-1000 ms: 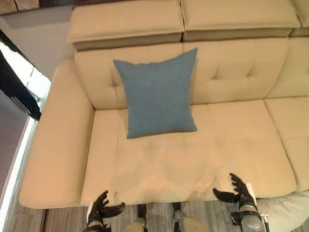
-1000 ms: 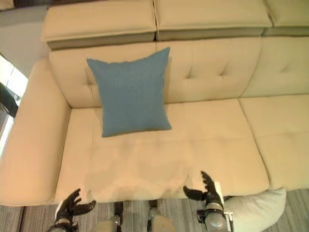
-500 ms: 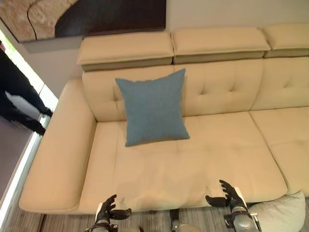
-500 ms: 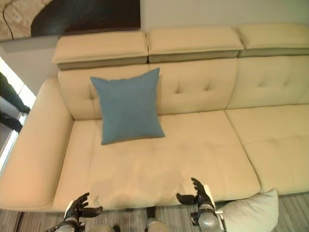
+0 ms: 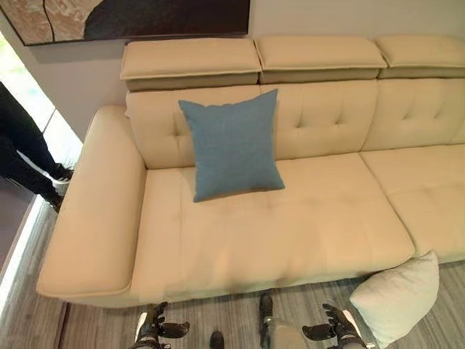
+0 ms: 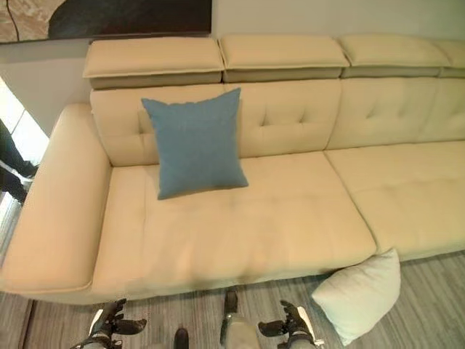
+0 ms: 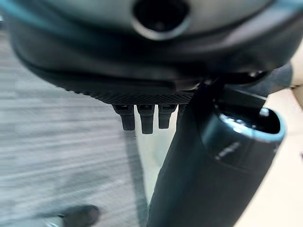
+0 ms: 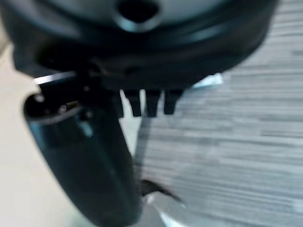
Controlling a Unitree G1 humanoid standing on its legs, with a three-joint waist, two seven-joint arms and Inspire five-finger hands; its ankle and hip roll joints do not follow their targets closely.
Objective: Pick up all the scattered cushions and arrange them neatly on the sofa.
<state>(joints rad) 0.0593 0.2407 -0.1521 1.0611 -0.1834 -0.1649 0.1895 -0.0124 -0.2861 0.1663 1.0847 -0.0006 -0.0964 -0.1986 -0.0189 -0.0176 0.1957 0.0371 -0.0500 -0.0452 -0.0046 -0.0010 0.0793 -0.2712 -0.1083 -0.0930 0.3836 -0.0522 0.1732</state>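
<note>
On sofa [image 5: 305,225], blue cushion [image 5: 231,144]; no readable writing.

**Materials and finishes**

Smooth cream leather-look upholstery with a soft sheen on the sofa [image 5: 290,225], tufted with buttons on the backrest. Matt, finely woven blue cloth on the blue cushion [image 5: 231,144]. Pale, matt fabric on the white cushion [image 5: 396,297]. Grey striped floor [image 6: 429,305], like wood-grain planks or low carpet, dull. Dark plastic on the left hand [image 7: 144,116] and right hand [image 8: 151,101], casing faintly glossy.
</note>
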